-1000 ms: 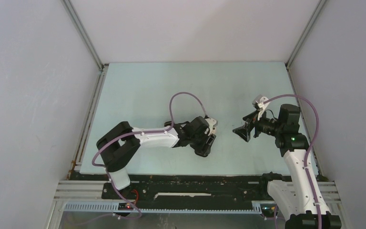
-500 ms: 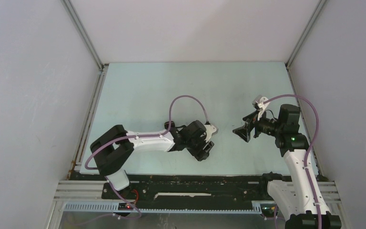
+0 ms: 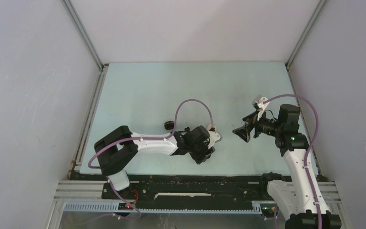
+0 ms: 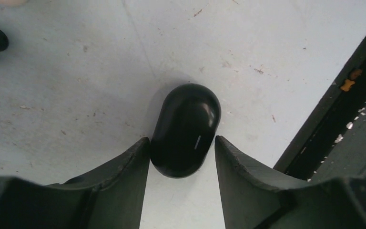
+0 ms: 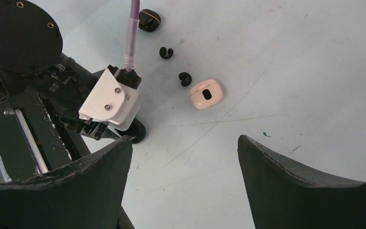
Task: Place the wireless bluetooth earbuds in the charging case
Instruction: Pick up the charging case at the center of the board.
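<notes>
Squeezing the glossy black pebble-shaped case (image 4: 187, 124) could squirt it sideways, its rounded shell being slick; you cannot tell whether your left gripper (image 4: 181, 139) pinches it yet. Your right gripper (image 5: 184, 139) hangs spread, empty.

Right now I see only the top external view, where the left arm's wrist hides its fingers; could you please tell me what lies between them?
Observer: The left wrist view shows a glossy black charging case lying between the fingers of the left gripper. They flank it closely, but I cannot tell whether they press it.
Operator: Thank you. Are any earbuds loose nearby?
Observer: Yes. The right wrist view shows two curled ones lying loose. The nearer black earbud is close beside a whitish-beige case, and the farther black earbud lies beyond it.
</notes>
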Motion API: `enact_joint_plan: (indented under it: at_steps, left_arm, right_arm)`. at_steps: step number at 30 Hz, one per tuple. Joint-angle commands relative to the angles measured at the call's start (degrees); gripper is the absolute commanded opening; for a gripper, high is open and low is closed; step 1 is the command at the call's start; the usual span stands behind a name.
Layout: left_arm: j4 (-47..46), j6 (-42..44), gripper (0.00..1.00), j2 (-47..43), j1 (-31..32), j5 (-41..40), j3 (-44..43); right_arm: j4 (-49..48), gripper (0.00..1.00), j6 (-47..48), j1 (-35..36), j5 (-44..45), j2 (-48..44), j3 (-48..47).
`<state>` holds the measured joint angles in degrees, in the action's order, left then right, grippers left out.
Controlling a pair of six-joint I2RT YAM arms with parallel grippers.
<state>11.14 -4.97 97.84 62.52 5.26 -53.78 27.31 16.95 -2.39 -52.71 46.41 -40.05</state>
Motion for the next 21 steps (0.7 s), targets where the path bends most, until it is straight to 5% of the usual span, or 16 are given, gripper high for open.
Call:
enact_joint_plan:
  at_steps: [1,8,14,21]
  left_arm:
    - [-0.39,2.41,0.55,1.47,1.09,-4.39,-1.05]
    - [-0.54,3.59,0.39,2.26,2.86,-5.07,-1.83]
    - [-6.01,4.64,0.28,-8.19,6.10,-13.55,3.60]
    - [-8.21,6.88,0.26,-18.27,8.48,-21.47,5.65]
  right_arm:
    - [-0.45,0.83,-0.13,-0.24,-1.08,0.28,-0.48]
    - [-1.22,0.83,-1.99,-0.37,-0.24,1.13,-0.46]
    - [-1.60,0.83,-12.22,-2.38,3.46,6.55,-1.62]
    - [4.89,0.59,-10.22,2.93,-7.90,18.84,-5.32]
